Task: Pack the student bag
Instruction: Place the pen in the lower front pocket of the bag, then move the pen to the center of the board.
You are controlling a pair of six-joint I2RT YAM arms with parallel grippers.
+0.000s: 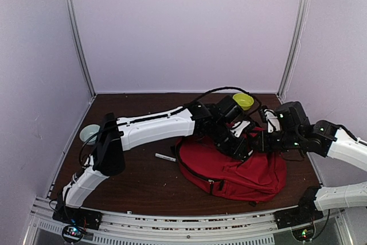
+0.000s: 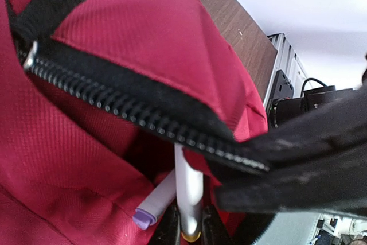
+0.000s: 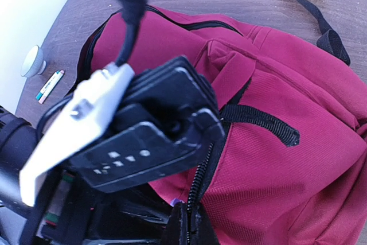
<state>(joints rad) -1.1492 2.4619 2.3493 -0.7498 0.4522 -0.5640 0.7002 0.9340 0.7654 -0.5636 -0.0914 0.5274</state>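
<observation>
The student bag (image 1: 235,167), a red backpack, lies on the table's right half. My left gripper (image 2: 190,222) is opening around a white pen (image 2: 188,187) with a gold end. The pen's far end passes under the black zipper (image 2: 114,104) into a pocket. A purple-capped marker (image 2: 153,205) lies in that pocket beside the pen. My right gripper (image 3: 189,222) is shut on the zipper edge (image 3: 200,182) of the same pocket and holds it up. In the top view the left gripper (image 1: 243,144) and the right gripper (image 1: 258,140) meet over the bag's back edge.
A yellow-green bowl (image 1: 243,100) stands behind the bag. A white marker (image 1: 166,157) lies on the brown table left of the bag, and a pale small bowl (image 1: 89,133) sits at the left edge. The left arm's wrist (image 3: 143,136) fills much of the right wrist view.
</observation>
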